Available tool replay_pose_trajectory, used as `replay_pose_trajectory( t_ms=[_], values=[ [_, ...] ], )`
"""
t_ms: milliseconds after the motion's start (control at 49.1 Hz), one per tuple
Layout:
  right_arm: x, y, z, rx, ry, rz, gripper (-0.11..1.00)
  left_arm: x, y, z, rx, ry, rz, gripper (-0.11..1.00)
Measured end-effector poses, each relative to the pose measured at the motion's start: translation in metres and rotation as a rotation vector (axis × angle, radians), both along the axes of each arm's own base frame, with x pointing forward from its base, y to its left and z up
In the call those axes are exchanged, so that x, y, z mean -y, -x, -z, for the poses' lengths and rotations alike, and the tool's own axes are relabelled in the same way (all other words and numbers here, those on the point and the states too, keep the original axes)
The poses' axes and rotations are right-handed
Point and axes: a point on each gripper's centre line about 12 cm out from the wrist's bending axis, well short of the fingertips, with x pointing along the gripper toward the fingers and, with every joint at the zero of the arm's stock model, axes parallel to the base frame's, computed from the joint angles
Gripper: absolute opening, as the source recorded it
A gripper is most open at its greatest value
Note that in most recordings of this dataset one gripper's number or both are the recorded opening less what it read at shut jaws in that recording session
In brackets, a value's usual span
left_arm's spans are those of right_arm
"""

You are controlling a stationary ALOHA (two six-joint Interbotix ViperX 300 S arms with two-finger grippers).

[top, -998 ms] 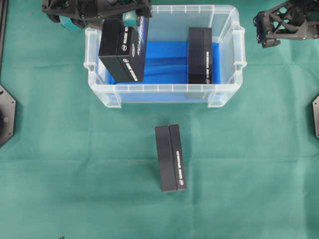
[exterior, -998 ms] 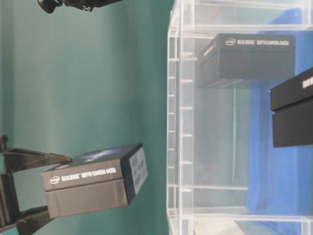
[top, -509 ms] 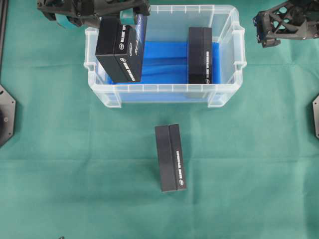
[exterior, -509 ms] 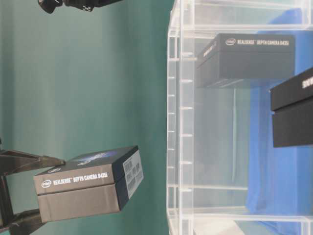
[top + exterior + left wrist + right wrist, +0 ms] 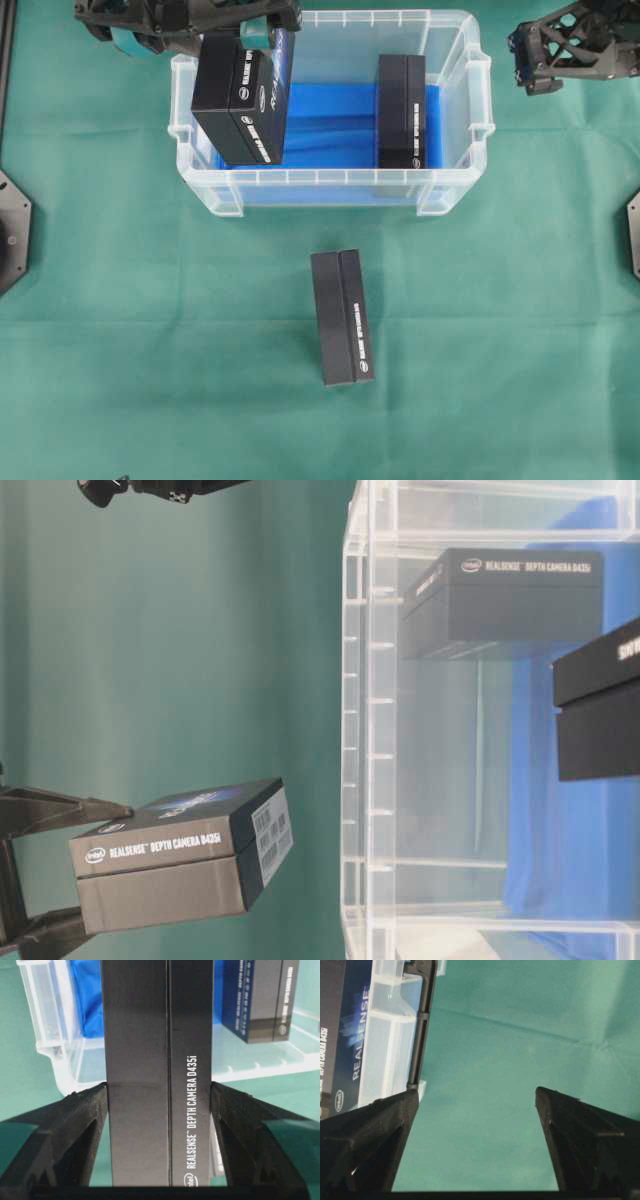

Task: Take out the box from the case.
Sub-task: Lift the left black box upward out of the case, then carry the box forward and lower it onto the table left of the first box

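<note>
Box (image 5: 241,105) clamped in left end effector (image 5: 159,1097), above case (image 5: 455,190).

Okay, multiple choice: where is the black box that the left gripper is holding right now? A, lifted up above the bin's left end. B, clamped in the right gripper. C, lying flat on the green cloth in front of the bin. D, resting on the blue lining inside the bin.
A: the left gripper clamps the held box, raised over the case rim at its left end.

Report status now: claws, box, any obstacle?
Left claw shut on box, lifted above case rim. Right claw open, empty. Path looks clear.
</note>
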Motion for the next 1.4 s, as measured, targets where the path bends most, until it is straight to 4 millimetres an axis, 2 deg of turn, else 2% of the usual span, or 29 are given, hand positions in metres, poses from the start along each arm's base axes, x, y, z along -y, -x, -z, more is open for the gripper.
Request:
replay_pose_trajectory(
  t_ms=[1405],
  values=[
    [-0.001, 0.0012, 0.0017, -0.005, -0.002, -0.003, 0.93, 0.0016, -0.0005, -0.0007, 0.0, -0.013, -0.003, 0.62]
  ],
)
